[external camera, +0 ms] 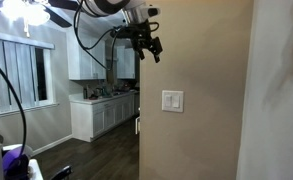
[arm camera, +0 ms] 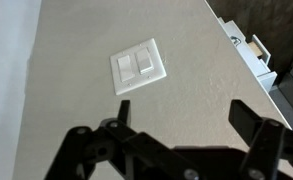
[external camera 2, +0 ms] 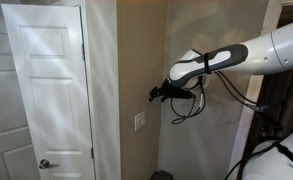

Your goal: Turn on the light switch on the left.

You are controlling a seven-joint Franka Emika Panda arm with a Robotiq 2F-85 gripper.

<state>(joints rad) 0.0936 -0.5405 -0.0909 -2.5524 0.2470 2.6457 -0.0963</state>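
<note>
The light switch (external camera: 172, 101) is a small white square plate with two rockers on a beige wall. It also shows in an exterior view (external camera 2: 140, 121) and in the wrist view (arm camera: 138, 66). The left-hand rocker (arm camera: 125, 69) sits beside the right one. My gripper (external camera: 146, 42) is open and empty, up and to the left of the plate and apart from the wall. It shows in an exterior view (external camera 2: 158, 93) above the switch. In the wrist view the black fingers (arm camera: 181, 118) spread wide below the plate.
The wall corner (external camera: 139, 120) lies just left of the switch, with a kitchen of white cabinets (external camera: 101, 112) beyond. A white door (external camera 2: 46, 90) stands left of the switch wall. A ceiling fan with light (external camera: 26, 12) hangs at the upper left.
</note>
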